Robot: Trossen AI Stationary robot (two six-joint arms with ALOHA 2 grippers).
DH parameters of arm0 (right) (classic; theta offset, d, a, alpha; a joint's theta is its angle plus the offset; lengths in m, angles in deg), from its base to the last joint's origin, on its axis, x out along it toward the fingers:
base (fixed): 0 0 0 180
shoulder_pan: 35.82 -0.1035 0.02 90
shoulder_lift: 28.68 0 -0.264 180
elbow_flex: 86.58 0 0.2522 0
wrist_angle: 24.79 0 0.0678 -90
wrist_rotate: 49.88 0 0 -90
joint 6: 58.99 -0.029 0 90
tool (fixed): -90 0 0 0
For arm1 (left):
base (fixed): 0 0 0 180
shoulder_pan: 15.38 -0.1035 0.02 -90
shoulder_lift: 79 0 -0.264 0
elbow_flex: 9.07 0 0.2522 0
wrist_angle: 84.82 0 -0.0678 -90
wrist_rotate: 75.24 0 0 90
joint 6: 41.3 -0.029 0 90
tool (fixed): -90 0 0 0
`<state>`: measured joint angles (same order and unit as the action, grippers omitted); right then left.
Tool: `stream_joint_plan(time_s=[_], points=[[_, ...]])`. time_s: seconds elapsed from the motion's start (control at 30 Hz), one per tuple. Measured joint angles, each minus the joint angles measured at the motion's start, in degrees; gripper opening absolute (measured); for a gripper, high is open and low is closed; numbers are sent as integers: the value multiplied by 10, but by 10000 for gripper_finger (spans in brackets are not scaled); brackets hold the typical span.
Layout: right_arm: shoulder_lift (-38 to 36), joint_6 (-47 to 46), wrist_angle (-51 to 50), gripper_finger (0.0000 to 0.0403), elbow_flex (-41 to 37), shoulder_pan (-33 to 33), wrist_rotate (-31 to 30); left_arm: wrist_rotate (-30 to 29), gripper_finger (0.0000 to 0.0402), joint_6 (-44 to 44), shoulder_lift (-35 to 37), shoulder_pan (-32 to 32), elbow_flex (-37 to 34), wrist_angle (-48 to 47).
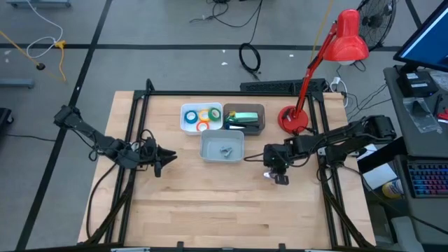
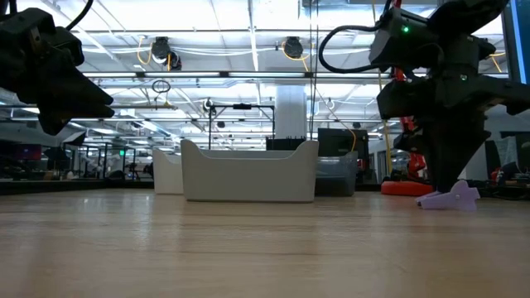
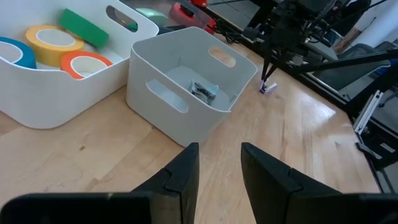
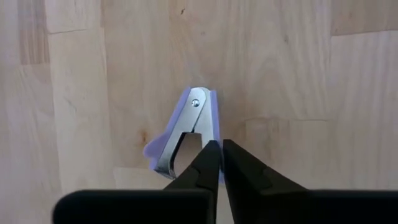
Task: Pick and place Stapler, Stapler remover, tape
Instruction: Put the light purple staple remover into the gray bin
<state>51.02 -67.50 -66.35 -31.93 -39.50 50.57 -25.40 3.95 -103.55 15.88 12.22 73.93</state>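
right gripper [image 4: 220, 163] fingers pressed together over lavender staple remover [image 4: 186, 134], remover on table, mostly beside fingertips. risk: pinch catches edge only, slips on lift. left gripper [image 3: 219, 168] spread, idle.

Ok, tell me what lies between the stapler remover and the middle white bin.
Nothing visible. The stapler remover lies on bare table under the right gripper, whose fingers are shut on it. Only open wood separates it from the middle white bin.

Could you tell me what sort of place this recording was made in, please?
Probably a robotics lab or workshop: a wooden table in a black frame stands on a taped concrete floor, a red desk lamp lights it, and the low view shows an open hall with ceiling lights.
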Motion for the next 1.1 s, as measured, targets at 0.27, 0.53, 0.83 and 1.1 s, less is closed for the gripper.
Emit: stream_joint_plan(time_s=[0.27,0.53,0.83,1.1], points=[[0,-13,-2,2,0,3,1,0,120,0,0,0,0,0],[-3,-30,-3,1,0,27,4,-2,120,-5,0,0,0,-2],[-53,-50,0,0,17,49,16,-2,120,-16,-2,0,0,-6],[-68,-48,52,0,99,51,15,17,120,-27,-2,0,0,-9]])
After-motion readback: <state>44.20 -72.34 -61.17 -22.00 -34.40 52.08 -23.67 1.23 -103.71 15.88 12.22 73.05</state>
